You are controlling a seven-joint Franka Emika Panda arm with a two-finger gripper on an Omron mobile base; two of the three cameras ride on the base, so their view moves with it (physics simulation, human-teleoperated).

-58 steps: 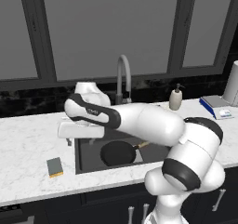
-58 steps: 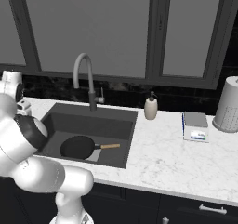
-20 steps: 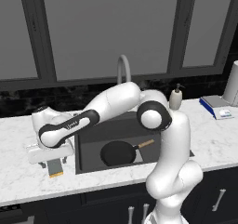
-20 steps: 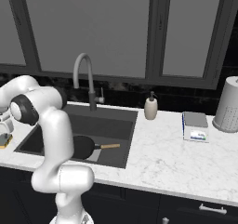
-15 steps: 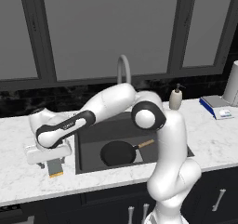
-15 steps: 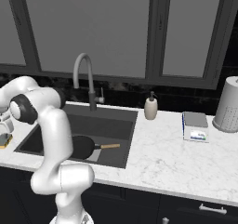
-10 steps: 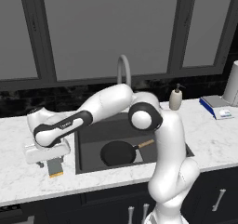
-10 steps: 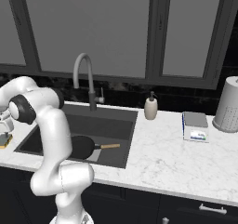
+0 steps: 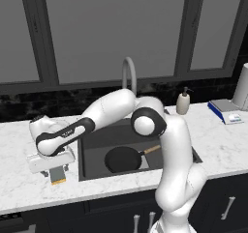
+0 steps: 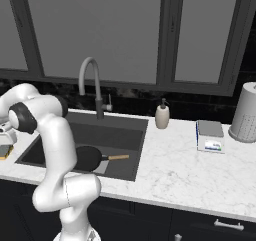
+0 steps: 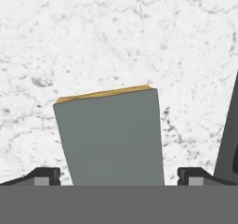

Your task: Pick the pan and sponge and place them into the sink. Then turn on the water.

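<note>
I have the tool [image 9: 57,175] lowered over the sponge [image 9: 58,174], which lies on the worktop [image 9: 19,188] just left of the sink [image 9: 92,145], near the front edge; the jaws stand wide open, one tip on each side of the block, nothing gripped yet. I judge the straddling pose to be chosen so that closing will pinch the sponge across its narrow width. The pan [image 9: 123,159] already rests on the sink floor, handle pointing right, so only the sponge and the faucet [image 9: 129,75] remain. The hand view shows the sponge's grey-green top [image 11: 111,139] and a thin yellow edge, centred between the fingertips [image 11: 44,174]. The base views give the wider layout: sink, pan [image 10: 87,157] and faucet [image 10: 92,85] relative to the arm.
</note>
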